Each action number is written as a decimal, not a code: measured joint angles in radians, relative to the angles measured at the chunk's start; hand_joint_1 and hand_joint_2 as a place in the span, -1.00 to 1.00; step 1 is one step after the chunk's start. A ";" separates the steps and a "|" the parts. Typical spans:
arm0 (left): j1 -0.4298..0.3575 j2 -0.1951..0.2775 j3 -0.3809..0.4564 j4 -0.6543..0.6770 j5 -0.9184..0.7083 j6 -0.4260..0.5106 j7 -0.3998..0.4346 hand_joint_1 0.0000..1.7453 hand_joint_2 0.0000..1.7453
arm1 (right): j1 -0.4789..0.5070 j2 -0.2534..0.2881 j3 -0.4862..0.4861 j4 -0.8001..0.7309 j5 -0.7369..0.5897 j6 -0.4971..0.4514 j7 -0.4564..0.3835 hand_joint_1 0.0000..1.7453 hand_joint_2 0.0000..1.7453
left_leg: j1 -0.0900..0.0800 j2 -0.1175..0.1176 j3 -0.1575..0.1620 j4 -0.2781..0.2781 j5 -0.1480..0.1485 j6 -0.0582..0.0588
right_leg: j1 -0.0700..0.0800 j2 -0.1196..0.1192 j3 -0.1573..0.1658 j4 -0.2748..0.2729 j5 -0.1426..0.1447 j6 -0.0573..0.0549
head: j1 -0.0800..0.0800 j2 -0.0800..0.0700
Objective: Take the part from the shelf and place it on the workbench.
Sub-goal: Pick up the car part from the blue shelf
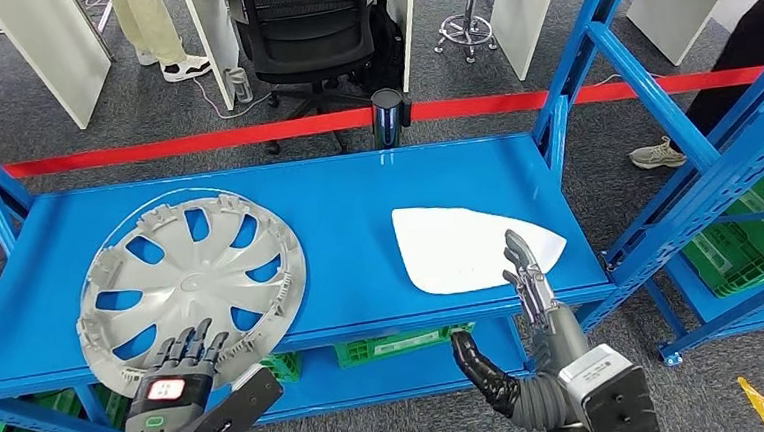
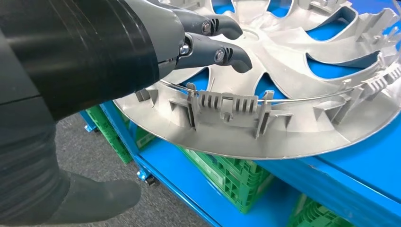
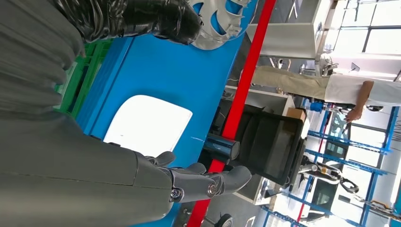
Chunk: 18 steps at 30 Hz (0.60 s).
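Two things lie on the blue shelf (image 1: pixel 357 192) — a silver hubcap (image 1: pixel 192 283) on the left part, inner side up, its near edge jutting past the shelf's front lip, and a flat white panel (image 1: pixel 465 246) on the right part, well apart from it. Green crates (image 1: pixel 401 345) sit on the level below. Behind the shelf runs a red tape barrier (image 1: pixel 253 134), with a black office chair (image 1: pixel 307 30), a stool (image 1: pixel 471 10) and a person's legs (image 1: pixel 156 29) beyond it.

Next the left hand (image 1: pixel 188 350) — it hovers at the hubcap's near rim, fingers (image 2: pixel 215 52) stretched out over the spokes, holding nothing; whether they touch the plastic cannot be told. Its thumb hangs below the shelf edge.

Last, the right hand (image 1: pixel 527 272) is held out, fingers close together, over the near corner of the panel, with its thumb (image 1: pixel 477 365) down in front of the shelf lip and nothing in its grasp.
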 joint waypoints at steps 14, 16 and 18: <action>-0.011 -0.024 0.017 0.076 0.032 0.089 0.000 -1.00 1.00 | -0.016 0.008 0.006 0.014 0.028 0.016 0.027 -1.00 1.00 | 0.000 0.000 0.000 0.000 0.000 0.000 | 0.000 0.000 0.000 0.000 0.000 0.000 | 0.000 0.000; -0.013 -0.024 0.017 0.083 0.030 0.094 0.000 -1.00 1.00 | -0.016 0.008 0.008 0.015 0.030 0.017 0.030 -1.00 1.00 | 0.000 0.000 0.000 0.000 0.000 0.000 | 0.000 0.000 0.000 0.000 0.000 0.000 | 0.000 0.000; -0.014 -0.025 0.018 0.089 0.025 0.095 0.000 -1.00 1.00 | -0.017 0.008 0.009 0.016 0.033 0.020 0.032 -1.00 1.00 | 0.000 0.000 0.000 0.000 0.000 0.000 | 0.000 0.000 0.000 0.000 0.000 0.000 | 0.000 0.000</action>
